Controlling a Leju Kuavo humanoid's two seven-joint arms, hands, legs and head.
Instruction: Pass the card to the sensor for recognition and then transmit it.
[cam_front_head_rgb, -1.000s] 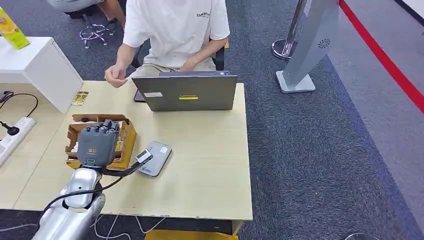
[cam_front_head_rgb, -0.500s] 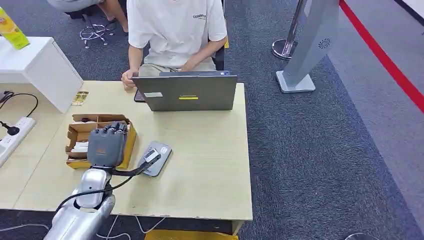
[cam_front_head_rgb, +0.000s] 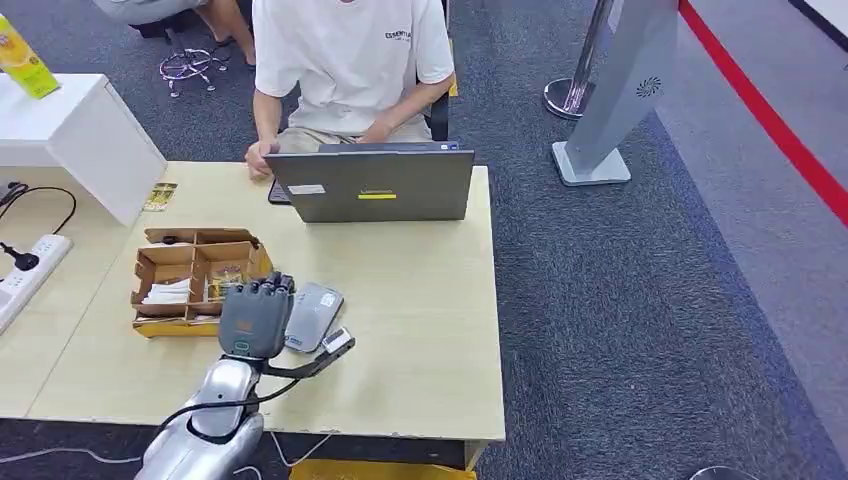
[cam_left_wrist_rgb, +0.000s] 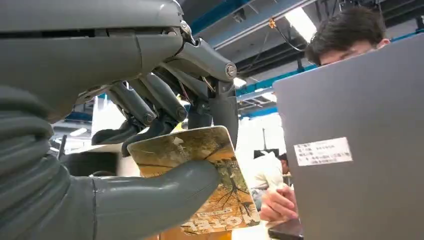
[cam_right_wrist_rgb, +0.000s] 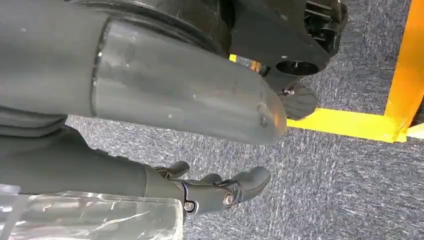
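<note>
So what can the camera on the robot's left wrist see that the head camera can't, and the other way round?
Only the left wrist view shows the picture card pinched between thumb and fingers. Only the head view shows the grey card reader on the table, partly under the left hand, and the cardboard box beside it. Both show the left hand, the grey laptop and the person behind it.

Light wood table (cam_front_head_rgb: 420, 330) on dark grey carpet (cam_front_head_rgb: 620, 300). Grey laptop (cam_front_head_rgb: 372, 185) at far edge, lid back toward camera. Grey sensor pad (cam_front_head_rgb: 318, 310) near middle of left half, flat. Cardboard compartment box (cam_front_head_rgb: 190, 275) just left of sensor, near left edge. Small yellowish packet (cam_front_head_rgb: 160, 196) at far left corner. Dark phone-like item (cam_front_head_rgb: 278, 192) beside laptop's left end, partly hidden.
</note>
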